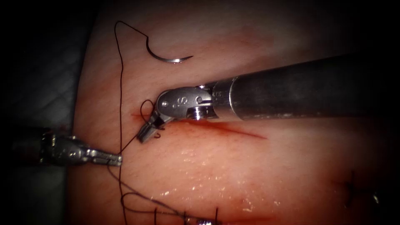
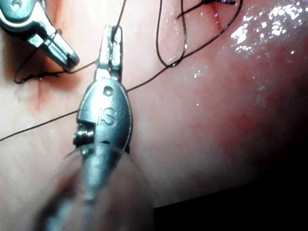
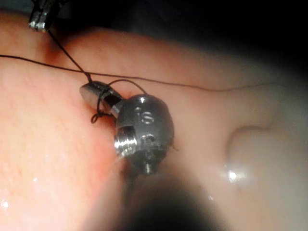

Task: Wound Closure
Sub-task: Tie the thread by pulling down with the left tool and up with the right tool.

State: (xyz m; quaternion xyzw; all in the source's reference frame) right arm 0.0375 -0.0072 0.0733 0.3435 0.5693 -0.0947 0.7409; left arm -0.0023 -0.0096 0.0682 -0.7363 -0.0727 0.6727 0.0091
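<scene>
Endoscope view: the needle [image 1: 168, 56] lies free on the tissue [image 1: 233, 166], above the cut [image 1: 233, 129] – neither pincer holds it. Left pincer [image 1: 118, 158] grips the thread [image 1: 121, 83]. Right pincer [image 1: 143, 135] is closed on thread at the cut's left end.

Left wrist view: left pincer [image 2: 114, 36] clamps thread [image 2: 168, 72].

Right wrist view: right pincer [image 3: 91, 91] is closed, thread [image 3: 192, 85] looped around it.

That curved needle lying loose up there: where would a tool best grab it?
Probably on the needle's mid-curve, coming from above: it lies flat and free on the tissue, point toward the right, thread trailing from its left end. Both tools are shut on thread now.
</scene>
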